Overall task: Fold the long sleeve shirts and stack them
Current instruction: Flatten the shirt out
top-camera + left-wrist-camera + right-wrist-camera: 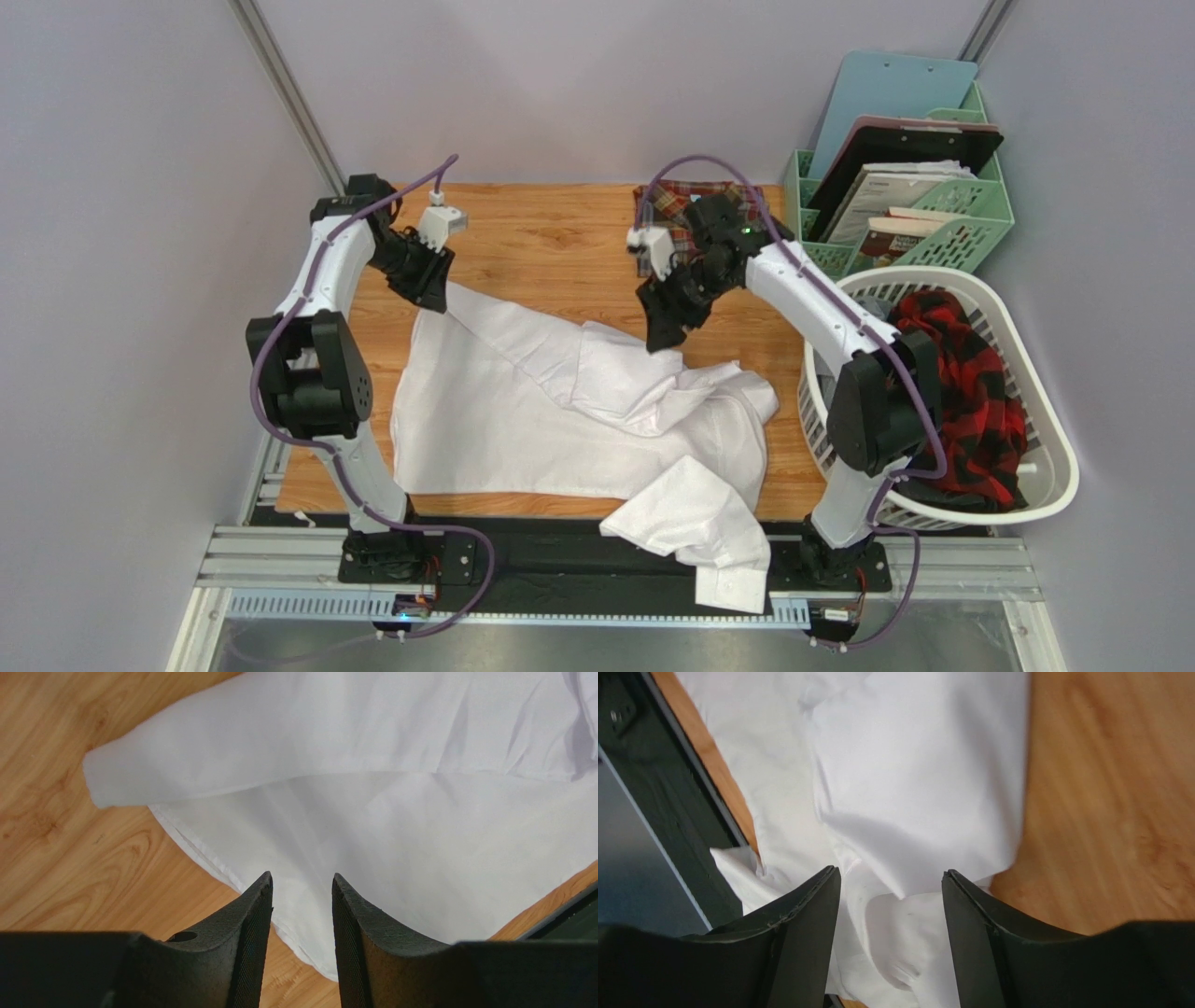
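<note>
The white shirt lies crumpled and spread on the wooden table, with one cuffed sleeve hanging over the near edge. The plaid shirt lies folded at the table's far edge, partly hidden behind the right arm. My left gripper is open and empty, just above the white shirt's far left corner; the left wrist view shows its fingertips over the hem. My right gripper is open and empty above the shirt's far right folds, jaws wide apart.
A white laundry basket with a red and black checked cloth stands at the right of the table. A green desk organiser with clipboards and papers stands at the back right. A black rail runs along the near edge.
</note>
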Controlling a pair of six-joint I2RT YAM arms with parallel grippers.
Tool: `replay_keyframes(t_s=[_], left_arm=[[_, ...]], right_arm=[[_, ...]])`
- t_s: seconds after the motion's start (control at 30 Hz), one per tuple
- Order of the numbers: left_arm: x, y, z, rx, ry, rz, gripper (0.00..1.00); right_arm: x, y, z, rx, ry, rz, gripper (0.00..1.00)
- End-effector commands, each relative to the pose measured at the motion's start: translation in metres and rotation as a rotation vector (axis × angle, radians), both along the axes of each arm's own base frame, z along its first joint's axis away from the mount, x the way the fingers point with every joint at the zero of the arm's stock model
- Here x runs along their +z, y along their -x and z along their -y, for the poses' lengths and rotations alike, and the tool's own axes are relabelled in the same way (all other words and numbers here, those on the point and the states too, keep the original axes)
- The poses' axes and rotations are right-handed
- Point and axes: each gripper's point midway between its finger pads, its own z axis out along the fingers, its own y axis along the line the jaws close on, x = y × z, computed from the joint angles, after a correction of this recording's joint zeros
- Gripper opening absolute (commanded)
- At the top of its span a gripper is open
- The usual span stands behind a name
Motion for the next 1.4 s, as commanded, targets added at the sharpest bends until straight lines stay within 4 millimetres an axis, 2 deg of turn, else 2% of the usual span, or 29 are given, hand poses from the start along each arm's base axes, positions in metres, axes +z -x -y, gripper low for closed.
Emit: replay_keyframes(t_s=[0.0, 0.03, 0.13, 0.17, 0.37, 0.5, 0.6, 0.73, 0.77, 0.9, 0.97, 1.03, 1.1, 1.13, 1.17, 1.3, 1.37], left_arm=[[0.009, -0.032, 0.01, 0.039, 0.083, 0.033, 0.43], [0.014, -0.037, 0.009, 0.044, 0.085, 0.046, 0.43], [0.014, -0.044, 0.009, 0.05, 0.087, 0.051, 0.44], [0.014, -0.045, 0.007, 0.056, 0.08, 0.051, 0.45], [0.011, -0.049, 0.004, 0.064, 0.062, 0.053, 0.46], [0.01, -0.049, 0.004, 0.072, 0.062, 0.046, 0.46], [0.009, -0.049, 0.004, 0.076, 0.065, 0.045, 0.46], [0.008, -0.049, 0.002, 0.081, 0.056, 0.043, 0.46], [0.009, -0.05, 0.002, 0.079, 0.053, 0.045, 0.46], [0.007, -0.049, 0.001, 0.081, 0.047, 0.041, 0.46], [0.007, -0.049, 0.001, 0.079, 0.048, 0.037, 0.45], [0.007, -0.049, 0.001, 0.075, 0.047, 0.034, 0.45], [0.007, -0.051, 0.001, 0.072, 0.046, 0.033, 0.45], [0.007, -0.051, 0.001, 0.074, 0.048, 0.029, 0.44], [0.008, -0.052, 0.001, 0.074, 0.048, 0.028, 0.44], [0.011, -0.052, 0.004, 0.073, 0.065, 0.027, 0.42], [0.012, -0.051, 0.004, 0.072, 0.067, 0.027, 0.42]], right_arm=[[0.01, -0.058, -0.007, -0.282, -0.102, -0.105, 0.6], [-0.006, -0.068, 0.002, -0.35, -0.095, -0.18, 0.6], [-0.021, -0.074, 0.011, -0.467, -0.143, -0.346, 0.65], [-0.025, -0.073, 0.013, -0.485, -0.143, -0.365, 0.73], [-0.068, -0.057, 0.018, -0.603, -0.075, -0.512, 0.75], [-0.083, -0.05, 0.019, -0.625, -0.057, -0.582, 0.75], [-0.081, -0.051, 0.011, -0.613, -0.099, -0.626, 0.72], [-0.064, -0.061, -0.001, -0.579, -0.201, -0.652, 0.6], [-0.059, -0.065, -0.001, -0.572, -0.216, -0.631, 0.49], [-0.031, -0.082, 0.005, -0.537, -0.271, -0.51, 0.28], [-0.01, -0.09, 0.008, -0.521, -0.291, -0.422, 0.18], [0.01, -0.1, 0.011, -0.498, -0.307, -0.325, 0.18], [0.028, -0.102, 0.012, -0.481, -0.325, -0.259, 0.14], [0.034, -0.106, 0.014, -0.475, -0.326, -0.22, 0.1], [0.041, -0.106, 0.014, -0.472, -0.328, -0.198, 0.0], [0.051, -0.11, 0.016, -0.475, -0.344, -0.16, 0.0], [0.046, -0.113, 0.021, -0.526, -0.314, -0.17, 0.03]])
